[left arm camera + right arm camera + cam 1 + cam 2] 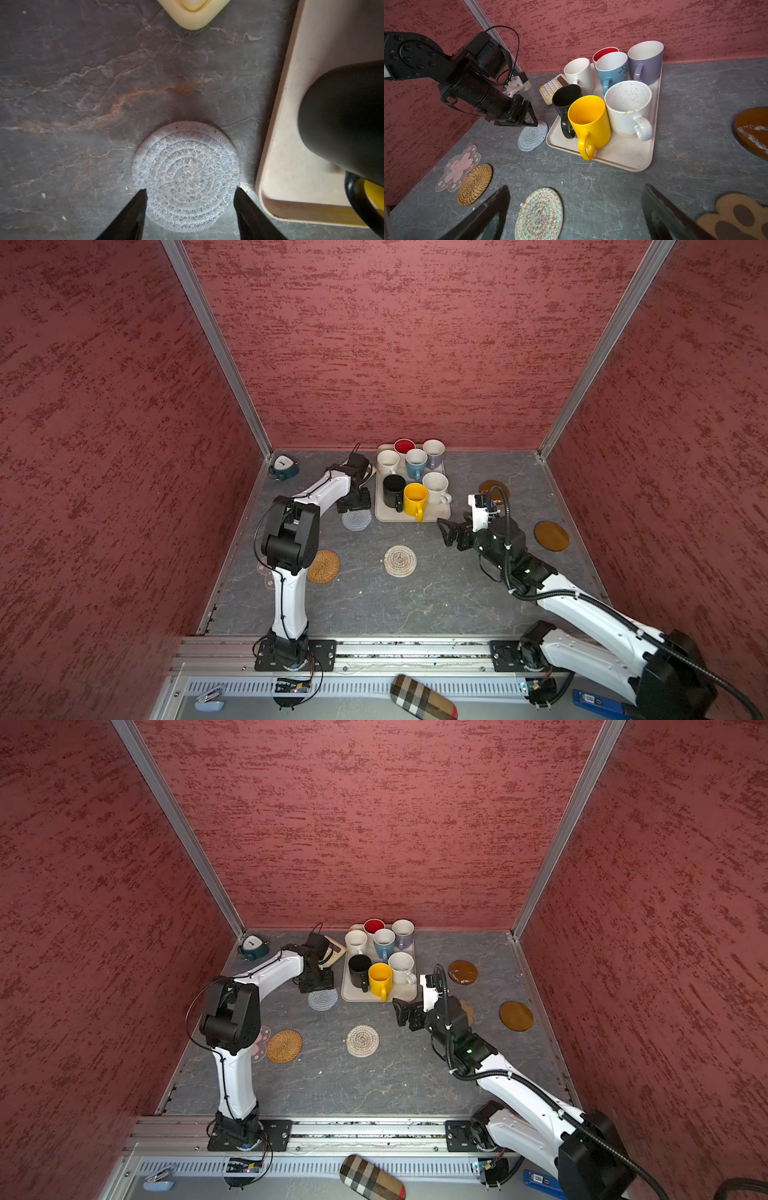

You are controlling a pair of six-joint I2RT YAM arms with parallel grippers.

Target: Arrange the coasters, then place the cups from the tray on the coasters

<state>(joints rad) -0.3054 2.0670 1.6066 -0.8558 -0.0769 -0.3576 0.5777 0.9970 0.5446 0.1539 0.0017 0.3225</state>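
Note:
Several cups stand on the beige tray [436, 516], among them the yellow cup [414, 498], black cup [393, 489] and speckled white cup [435, 486]. My left gripper [191, 190] is low over the grey coaster [186, 174] beside the tray, jaws apart, one fingertip at each side edge of it. My right gripper [576, 193] hovers open and empty in front of the tray, above the table near the beige crocheted coaster [539, 214]. The woven tan coaster [323, 566] and pink flower coaster [458, 167] lie left. The paw-print coaster [735, 216] and two brown discs [551, 536] [493, 489] lie right.
A small yellow calculator [552, 86] lies just behind the left gripper, against the tray's left side. A teal alarm clock [283, 467] sits in the back left corner. Red walls close in three sides. A plaid case [422, 697] lies beyond the front rail.

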